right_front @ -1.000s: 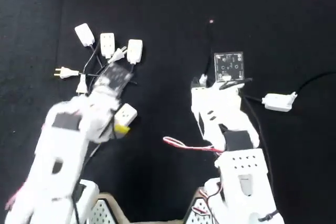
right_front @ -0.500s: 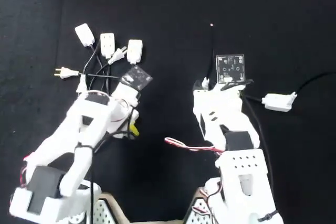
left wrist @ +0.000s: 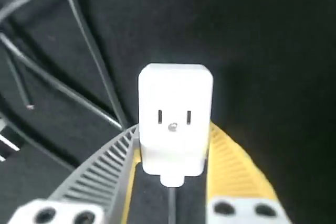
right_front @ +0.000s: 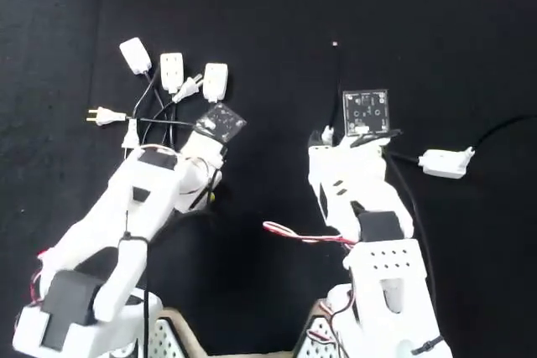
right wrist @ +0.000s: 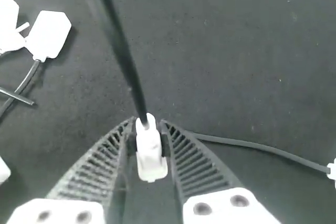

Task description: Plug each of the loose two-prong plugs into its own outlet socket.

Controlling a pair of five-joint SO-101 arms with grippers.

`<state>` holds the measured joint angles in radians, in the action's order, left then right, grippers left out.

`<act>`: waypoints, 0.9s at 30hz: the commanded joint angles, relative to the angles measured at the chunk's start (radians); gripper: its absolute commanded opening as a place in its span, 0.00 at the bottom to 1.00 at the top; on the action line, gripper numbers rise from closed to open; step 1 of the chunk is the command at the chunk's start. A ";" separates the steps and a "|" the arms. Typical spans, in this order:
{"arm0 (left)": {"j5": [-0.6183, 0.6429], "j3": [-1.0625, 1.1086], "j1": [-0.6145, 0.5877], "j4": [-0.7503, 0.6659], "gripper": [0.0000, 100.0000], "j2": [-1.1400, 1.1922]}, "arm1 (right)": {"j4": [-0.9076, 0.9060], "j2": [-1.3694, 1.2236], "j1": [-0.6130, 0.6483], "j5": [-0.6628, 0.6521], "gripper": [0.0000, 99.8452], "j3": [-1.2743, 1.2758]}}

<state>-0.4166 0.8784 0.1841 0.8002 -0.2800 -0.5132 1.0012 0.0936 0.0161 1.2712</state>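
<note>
In the left wrist view my left gripper (left wrist: 175,132) is closing on a white outlet socket (left wrist: 175,114), whose two slots face the camera between a grey and a yellow finger. From above, that gripper (right_front: 207,193) sits under its wrist, just below the pile of cords. My right gripper (right wrist: 146,128) is shut on a white two-prong plug (right wrist: 150,153) with a black cord; in the high view it (right_front: 323,135) is at the table's middle. Three more sockets (right_front: 171,70) and loose plugs (right_front: 102,115) lie at the back left.
Tangled black cords (right_front: 155,115) run between the sockets and plugs at the left. Another white socket (right_front: 445,163) with a black cord lies right of the right arm. A red and white wire (right_front: 294,232) loops to the left of the right arm.
The left arm has come down over the nearest socket, which is now hidden beneath its wrist. The right arm has stayed where it was.
</note>
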 commanded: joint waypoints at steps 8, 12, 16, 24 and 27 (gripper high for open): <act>0.000 0.005 -0.002 0.137 0.03 -0.279 | 0.028 0.025 -0.014 -0.009 0.01 -0.004; -0.104 -0.073 -0.051 0.310 0.03 -0.382 | 0.028 0.027 -0.014 -0.008 0.01 -0.004; -0.216 -0.185 -0.151 0.439 0.03 -0.407 | 0.026 0.028 -0.014 -0.008 0.01 -0.004; -0.235 -0.193 -0.113 0.543 0.03 -0.405 | 0.025 0.027 -0.014 -0.008 0.01 -0.004; -0.166 -0.131 -0.054 0.535 0.03 -0.405 | 0.026 0.025 -0.014 -0.008 0.01 -0.004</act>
<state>-0.6314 0.7296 0.0752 1.3295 -0.6605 -0.5132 1.0027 0.0936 0.0130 1.2712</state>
